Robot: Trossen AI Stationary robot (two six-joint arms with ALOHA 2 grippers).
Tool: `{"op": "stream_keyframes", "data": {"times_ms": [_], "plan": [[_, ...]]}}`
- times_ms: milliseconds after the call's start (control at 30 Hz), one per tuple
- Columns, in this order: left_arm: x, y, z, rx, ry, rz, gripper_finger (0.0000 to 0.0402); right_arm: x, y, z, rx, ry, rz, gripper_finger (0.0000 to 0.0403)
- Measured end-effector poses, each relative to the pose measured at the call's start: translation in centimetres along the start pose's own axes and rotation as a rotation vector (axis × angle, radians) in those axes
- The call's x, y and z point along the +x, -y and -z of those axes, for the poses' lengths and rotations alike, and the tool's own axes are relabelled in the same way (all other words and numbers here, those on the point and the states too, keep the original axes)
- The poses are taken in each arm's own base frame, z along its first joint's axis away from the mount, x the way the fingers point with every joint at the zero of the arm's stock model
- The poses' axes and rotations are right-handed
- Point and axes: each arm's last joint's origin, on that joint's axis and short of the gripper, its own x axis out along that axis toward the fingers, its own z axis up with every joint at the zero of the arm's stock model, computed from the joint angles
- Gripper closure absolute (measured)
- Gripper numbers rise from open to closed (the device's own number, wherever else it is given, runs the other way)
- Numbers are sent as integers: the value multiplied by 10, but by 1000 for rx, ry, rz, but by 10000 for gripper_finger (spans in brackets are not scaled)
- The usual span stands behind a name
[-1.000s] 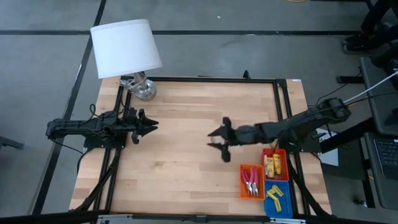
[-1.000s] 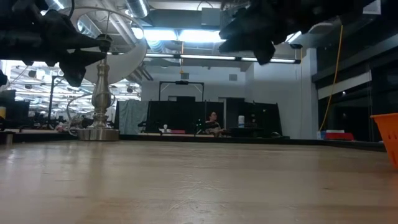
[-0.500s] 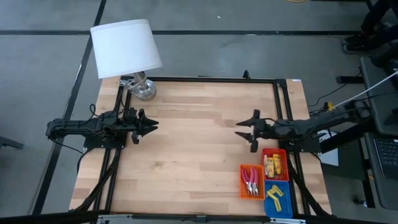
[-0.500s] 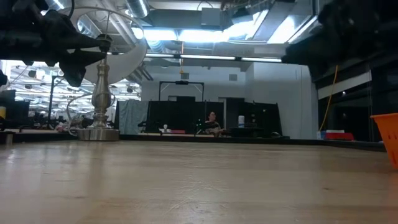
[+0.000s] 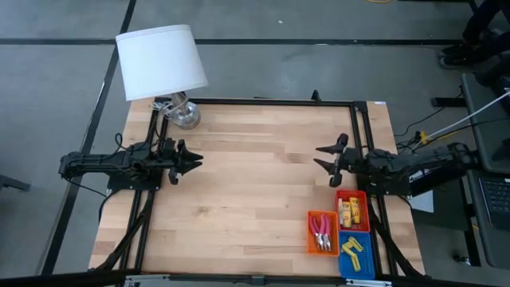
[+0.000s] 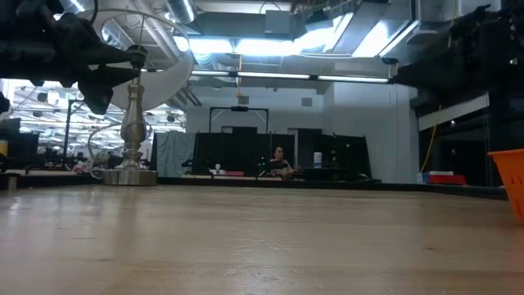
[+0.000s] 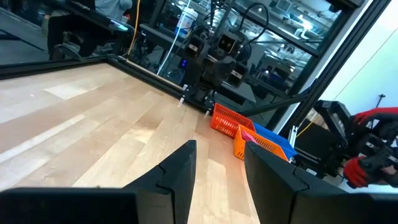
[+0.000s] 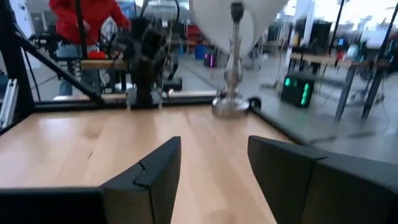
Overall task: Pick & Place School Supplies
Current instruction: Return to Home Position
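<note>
The room beyond me is a wide hall with bright ceiling strips, dark screens along the back, and a person (image 6: 281, 161) in front of them. Below me lies the pale wooden counter (image 5: 255, 183) in its black frame, bare across the middle. My left arm (image 5: 103, 166) lies stretched level over the left edge of the frame, and my left gripper (image 5: 191, 160) points toward the centre, its fingers (image 7: 178, 171) spread apart with nothing between them. My right arm (image 5: 414, 163) lies folded back over the right edge; my right gripper (image 5: 323, 157) faces the left one across the counter, its fingers (image 8: 153, 171) also parted and holding nothing. The white-shaded lamp (image 5: 162, 60) stands at the upper left corner. Three mesh trays sit together at the lower right. The orange tray (image 5: 310, 233) holds the red-handled pliers (image 5: 322, 229), and the red tray (image 5: 366, 209) beside it holds the yellow-orange packs (image 5: 348, 212). The blue tray (image 5: 371, 257), lowest in the frame, holds the small yellow blocks (image 5: 351, 250).
</note>
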Motion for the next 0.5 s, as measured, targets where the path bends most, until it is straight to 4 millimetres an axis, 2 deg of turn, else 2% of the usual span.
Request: {"op": "stream_keyframes", "data": {"times_ms": [167, 333, 400, 500], "plan": [[0, 0, 0, 0, 0, 0, 270, -8, 6, -3, -21, 28, -2, 213], [0, 0, 0, 0, 0, 0, 270, -18, 6, 5, -13, -25, -158, 213], [0, 0, 0, 0, -1, 0, 270, -22, 5, 1, 12, 27, -255, 213], [0, 0, 0, 0, 0, -1, 270, -23, 4, 1, 54, 11, -296, 213]]}}
